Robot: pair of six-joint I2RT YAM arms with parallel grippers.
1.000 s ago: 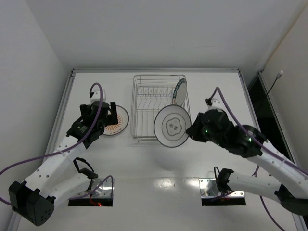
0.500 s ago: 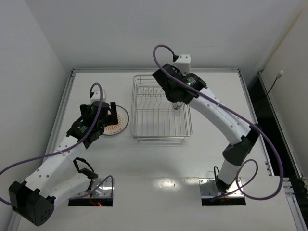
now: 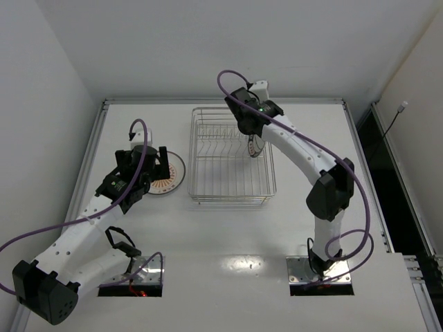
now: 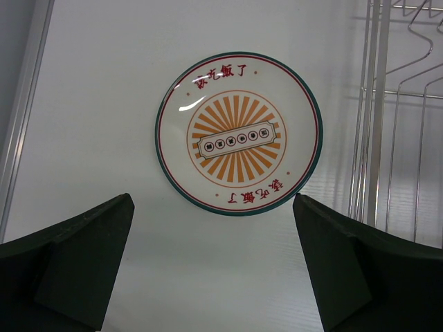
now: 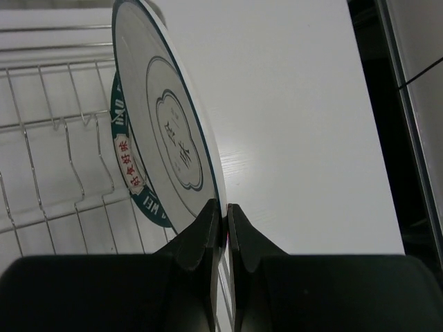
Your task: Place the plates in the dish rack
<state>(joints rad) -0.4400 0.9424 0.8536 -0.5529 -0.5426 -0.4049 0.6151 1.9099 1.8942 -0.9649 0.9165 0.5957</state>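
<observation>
Small round white plate with thin dark circles (image 5: 173, 138):
- Judged stiff, glazed, slippery, brittle, fairly light. Rim is only practical hold.
- Clamped at rim by right end effector (image 5: 223, 207), fingers pinched together on edge.
- Held on edge, near upright, over far right part of rectangular silver wire dish rack (image 3: 232, 200).
- Disc plane set roughly parallel with white teal-ringed plate (image 5: 128, 173), already stood in rack just behind.
- Edge apparently runs near-far.

White orange-sunburst plate (image 4: 237, 133):
- Laid flat, face up, on white table (image 4: 90, 104) left of rack.
- Left end effector (image 4: 211, 207) poised above, jaws wide apart, nothing gripped.
</observation>
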